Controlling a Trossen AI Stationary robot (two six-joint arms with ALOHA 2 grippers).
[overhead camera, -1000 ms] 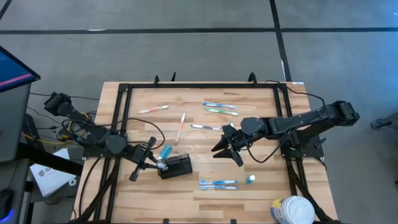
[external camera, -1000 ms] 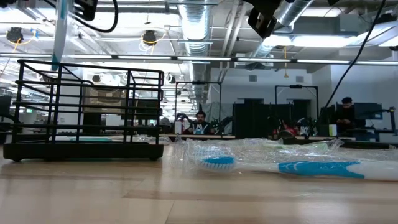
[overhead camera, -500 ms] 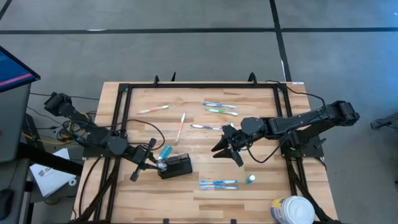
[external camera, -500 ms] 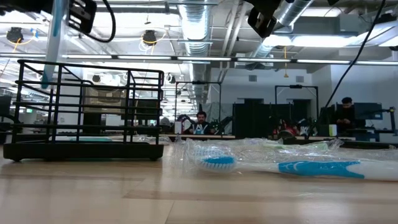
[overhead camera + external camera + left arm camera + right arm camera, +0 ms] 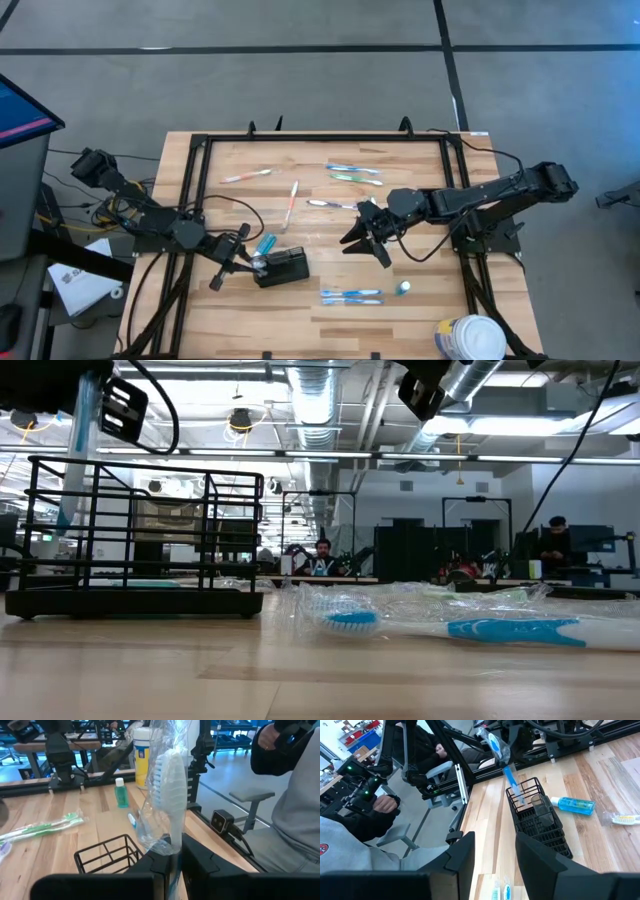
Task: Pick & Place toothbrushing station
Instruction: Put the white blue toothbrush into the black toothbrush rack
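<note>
The toothbrushing station (image 5: 283, 268) is a black wire holder standing on the table near its left front; it also shows in the low view (image 5: 140, 540) and the right wrist view (image 5: 538, 822). My left gripper (image 5: 243, 263) sits just left of the holder, shut on a plastic-wrapped toothbrush (image 5: 167, 785) with a blue handle (image 5: 513, 781). The brush stands upright, bristles up. My right gripper (image 5: 362, 243) hovers open over the table's middle with nothing between its fingers (image 5: 462, 855). My left gripper pinches the wrapped toothbrush's handle (image 5: 173, 846) between its two fingers, below the bristle head. The fingers come about level from the table's left side and lie across the brush. The brush is upright, with its lower end (image 5: 66, 512) inside the holder's wire frame, above the floor.
Several wrapped toothbrushes lie loose: far middle (image 5: 352, 172), centre (image 5: 292, 205), near front (image 5: 350, 296). A blue bottle (image 5: 266, 244) lies beside the holder, a small green bottle (image 5: 403, 288) to the right, and a white tub (image 5: 470, 338) at the front right corner.
My left gripper has come down with the toothbrush, which stays upright. The handle's lower end has sunk from above the holder's top rail into the holder's left end.
</note>
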